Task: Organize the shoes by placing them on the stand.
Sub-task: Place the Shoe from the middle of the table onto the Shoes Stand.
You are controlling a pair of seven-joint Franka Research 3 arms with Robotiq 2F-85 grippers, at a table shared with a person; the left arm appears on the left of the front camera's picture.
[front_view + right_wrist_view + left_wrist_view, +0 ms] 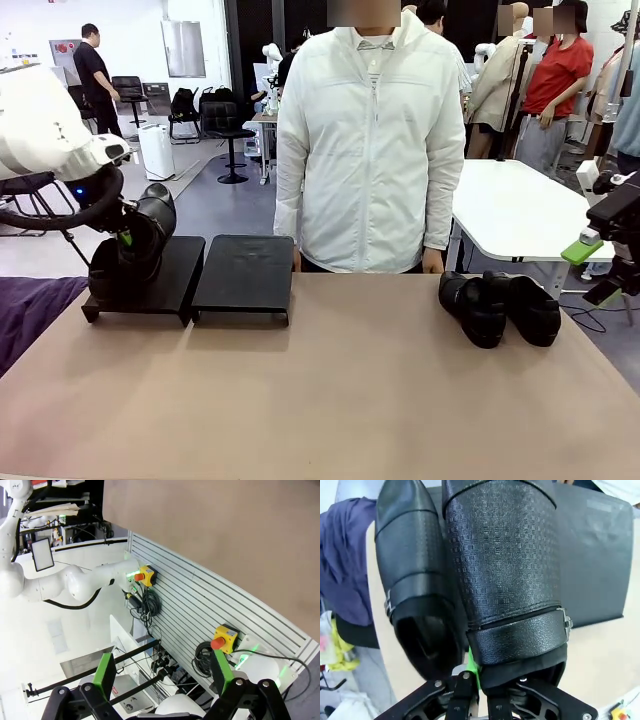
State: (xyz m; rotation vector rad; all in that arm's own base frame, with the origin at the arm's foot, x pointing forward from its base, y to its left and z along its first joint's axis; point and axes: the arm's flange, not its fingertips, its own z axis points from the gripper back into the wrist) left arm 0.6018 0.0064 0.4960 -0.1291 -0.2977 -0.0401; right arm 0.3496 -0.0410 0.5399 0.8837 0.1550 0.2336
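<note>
Closest in, the right jaws stand wide apart with nothing between their green pads (106, 672). They hang off the counter's right end, turned away from the work, so that arm looks parked rather than readied.

The left jaws are clamped tight on the heel collar of a shoe (505, 565), with one pad (472, 664) showing against the lining. A grip there makes sense: the collar is a thin, stiff edge that the jaws can pinch, and it leaves the sole free to meet the rack.

The held shoe points toe-away over the left panel (185, 262) of the stand (245, 272). It sits close beside a second shoe (412, 575) already on that panel, the two parallel and touching or nearly so along their sides. This looks meant to form a pair and save room. I cannot tell whether the held sole is down on the panel; in the front view the heel seems raised. The right panel (592, 555) is bare. I judge this the setting-down step, about halfway through the task.

Further right on the counter (330, 400), two more shoes (472, 310) lie side by side, touching, well apart from the stand and not yet placed.

Beyond, a person (370, 150) stands at the far edge, one hand (432, 263) low by the counter, holding nothing.
</note>
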